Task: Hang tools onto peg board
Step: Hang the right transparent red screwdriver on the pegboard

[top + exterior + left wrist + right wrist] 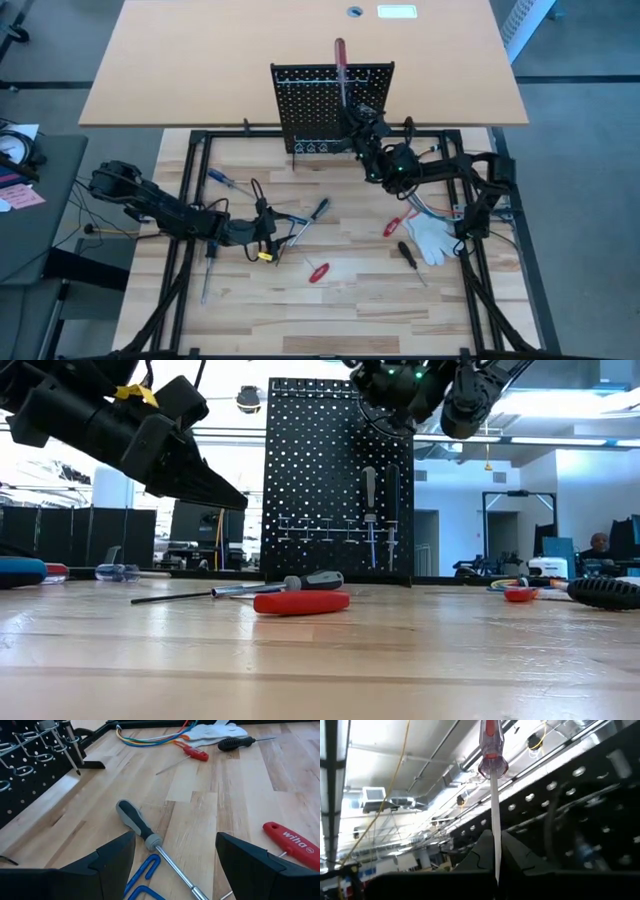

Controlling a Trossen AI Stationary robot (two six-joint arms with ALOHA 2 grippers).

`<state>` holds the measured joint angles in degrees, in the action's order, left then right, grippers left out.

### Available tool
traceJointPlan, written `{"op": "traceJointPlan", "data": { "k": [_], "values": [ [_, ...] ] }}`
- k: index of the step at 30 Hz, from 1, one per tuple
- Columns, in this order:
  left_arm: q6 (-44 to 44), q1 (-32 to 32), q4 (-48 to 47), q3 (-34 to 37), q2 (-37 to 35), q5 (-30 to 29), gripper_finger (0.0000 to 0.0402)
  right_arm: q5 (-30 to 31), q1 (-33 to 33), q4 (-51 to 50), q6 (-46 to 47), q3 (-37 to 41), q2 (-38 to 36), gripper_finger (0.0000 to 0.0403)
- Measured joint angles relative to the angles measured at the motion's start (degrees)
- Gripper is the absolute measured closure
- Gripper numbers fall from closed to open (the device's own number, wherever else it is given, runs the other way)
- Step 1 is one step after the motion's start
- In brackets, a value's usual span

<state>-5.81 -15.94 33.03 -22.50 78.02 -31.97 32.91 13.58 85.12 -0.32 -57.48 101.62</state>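
Observation:
The black peg board point(330, 105) stands upright at the table's far side; two screwdrivers point(369, 495) hang on its lower hooks. My right gripper point(496, 847) is raised in front of the board's right part, shut on a red-handled screwdriver point(340, 58) whose handle stands above it. My left gripper point(175, 865) is open, low over the table's left middle. Just ahead of its fingers lies a grey-and-black-handled screwdriver point(136, 822). A red-handled tool point(295, 845) lies flat beside it. My right gripper pinches the screwdriver's thin metal shaft point(496, 837) between its two fingers, well below the handle. The fingers slant upward toward the board. The screwdriver stands roughly upright, handle point(491, 750) on top, lifted clear of the table.
Loose on the table lie a blue-handled screwdriver point(222, 180), a long one point(208, 270), two red-handled tools point(318, 272) point(392, 227), a black-handled screwdriver point(408, 253), a white glove point(432, 238) and coloured cables point(150, 741). A black frame point(185, 190) borders the table.

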Motion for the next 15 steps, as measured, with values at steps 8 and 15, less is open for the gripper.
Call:
{"op": "traceJointPlan", "data": {
  "k": [8, 15],
  "values": [
    [0.0, 0.0, 0.0, 0.0, 0.0, 0.0, 0.0131, 0.6, -0.7, 0.5, -0.1, -5.7, 6.6, 0.0388],
    [-0.5, 0.0, -0.7, 0.0, 0.0, 0.0, 0.0131, 2.2, 0.1, 2.8, -2.5, -6.0, 7.5, 0.0388]
  ]
}}
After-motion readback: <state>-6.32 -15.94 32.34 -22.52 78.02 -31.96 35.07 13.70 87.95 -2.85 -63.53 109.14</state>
